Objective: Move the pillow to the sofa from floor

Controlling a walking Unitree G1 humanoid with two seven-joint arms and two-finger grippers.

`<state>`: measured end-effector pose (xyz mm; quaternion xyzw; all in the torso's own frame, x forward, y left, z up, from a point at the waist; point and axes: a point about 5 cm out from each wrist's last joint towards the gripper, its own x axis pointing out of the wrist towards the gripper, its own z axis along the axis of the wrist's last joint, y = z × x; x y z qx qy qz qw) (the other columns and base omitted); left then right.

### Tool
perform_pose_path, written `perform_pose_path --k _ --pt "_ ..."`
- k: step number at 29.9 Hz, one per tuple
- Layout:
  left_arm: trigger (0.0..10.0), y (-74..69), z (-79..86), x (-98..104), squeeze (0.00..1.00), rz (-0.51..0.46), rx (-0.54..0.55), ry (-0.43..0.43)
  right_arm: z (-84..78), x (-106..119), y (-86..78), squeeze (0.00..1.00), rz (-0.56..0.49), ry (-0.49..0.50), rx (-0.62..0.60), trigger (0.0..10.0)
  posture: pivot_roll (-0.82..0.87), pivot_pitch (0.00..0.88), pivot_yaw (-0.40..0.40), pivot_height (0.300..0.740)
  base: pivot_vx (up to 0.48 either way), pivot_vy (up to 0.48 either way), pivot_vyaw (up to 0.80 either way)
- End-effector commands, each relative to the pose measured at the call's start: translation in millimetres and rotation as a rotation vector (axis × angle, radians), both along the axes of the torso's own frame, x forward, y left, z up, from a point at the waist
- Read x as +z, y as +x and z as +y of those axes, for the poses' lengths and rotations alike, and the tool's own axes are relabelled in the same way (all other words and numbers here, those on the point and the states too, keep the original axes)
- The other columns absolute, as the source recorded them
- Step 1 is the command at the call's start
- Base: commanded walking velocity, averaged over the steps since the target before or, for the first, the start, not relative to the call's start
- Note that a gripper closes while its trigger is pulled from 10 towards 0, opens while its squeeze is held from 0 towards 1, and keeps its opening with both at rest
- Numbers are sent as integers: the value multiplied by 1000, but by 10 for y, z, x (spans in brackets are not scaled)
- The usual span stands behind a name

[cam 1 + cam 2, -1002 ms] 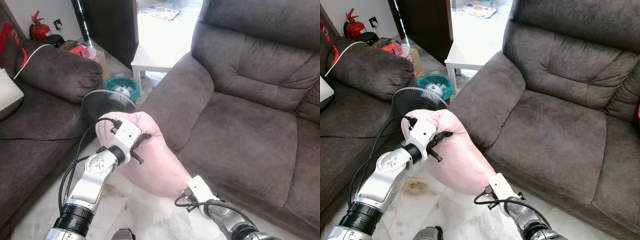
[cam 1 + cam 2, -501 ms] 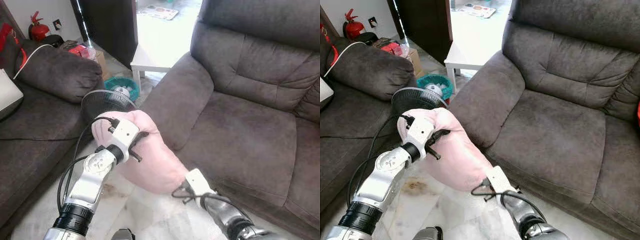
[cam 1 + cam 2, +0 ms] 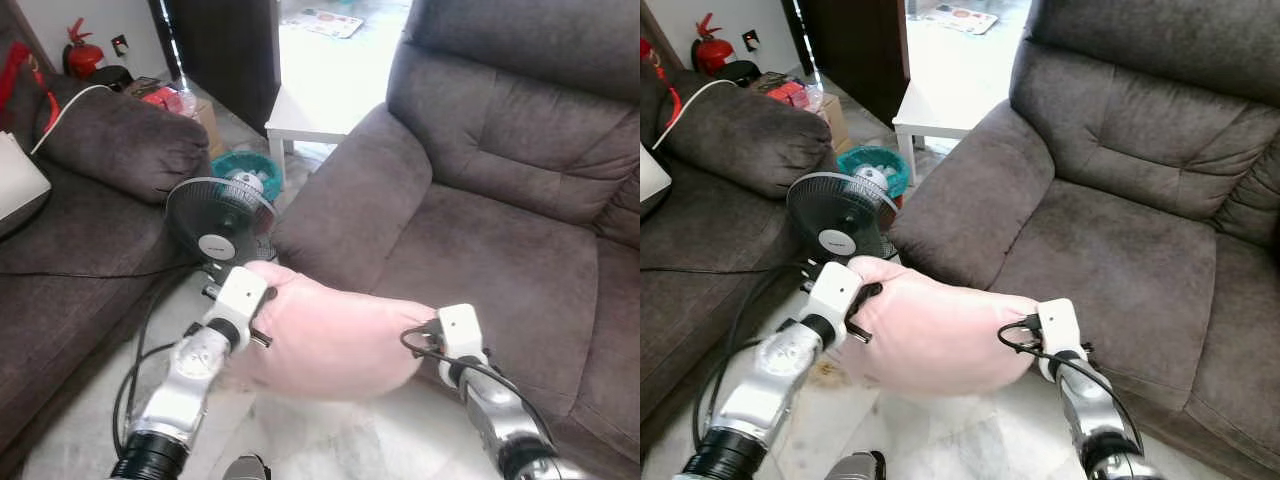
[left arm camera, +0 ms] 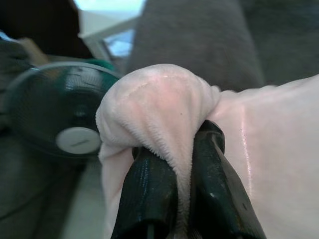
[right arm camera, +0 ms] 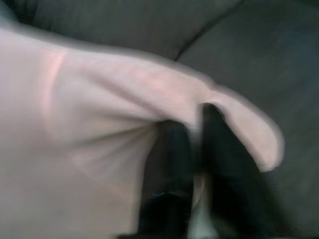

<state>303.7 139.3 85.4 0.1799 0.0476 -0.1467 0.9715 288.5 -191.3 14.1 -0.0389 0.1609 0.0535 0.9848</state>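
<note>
Starting at the far left, a red fire extinguisher (image 3: 77, 50) stands in the corner behind a dark brown couch (image 3: 90, 215), where a white flat object (image 3: 18, 180) lies on the seat with a white cord (image 3: 62, 112) draped over the armrest. Next to that armrest a black floor fan (image 3: 220, 217) stands on the pale tiled floor (image 3: 70, 440), carrying a small label on its hub too small to read; behind it sit a teal basket (image 3: 243, 170) and a white low worktop (image 3: 305, 110). In front of the fan the left claw (image 4: 174, 186) has its two black fingers pressed together on a bunched corner of the pink pillow (image 3: 330, 335). That pillow hangs level between both arms, off the floor, just in front of the brown sofa (image 3: 500, 210) and not yet on its seat. At the pillow's other end the right claw (image 5: 192, 149) pinches an edge of the fabric, though the right wrist view is blurred. No brand or readable writing can be made out anywhere.
</note>
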Motion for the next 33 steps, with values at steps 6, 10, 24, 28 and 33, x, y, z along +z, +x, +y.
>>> perform_pose_path --k 6,10,24,28,33 --pt "10000 -5 162 430 0 -339 213 71 147 493 61 0 -313 101 -72 10000 180 94 -53 740 0 0 0" --pt "10000 -40 111 508 0 -405 211 79 146 562 35 0 -355 129 -111 10000 180 90 -48 740 0 0 0" --pt "10000 -46 -21 554 0 -441 160 58 185 833 10 0 -469 167 -125 10000 159 32 -25 740 0 0 0" --pt "10000 -53 -64 484 0 -415 143 58 170 913 22 0 -492 166 -119 10000 148 9 -34 740 0 0 0" --pt "10000 -60 -102 469 0 -414 144 43 138 947 33 0 -508 166 -112 10000 157 0 -45 740 0 0 0"
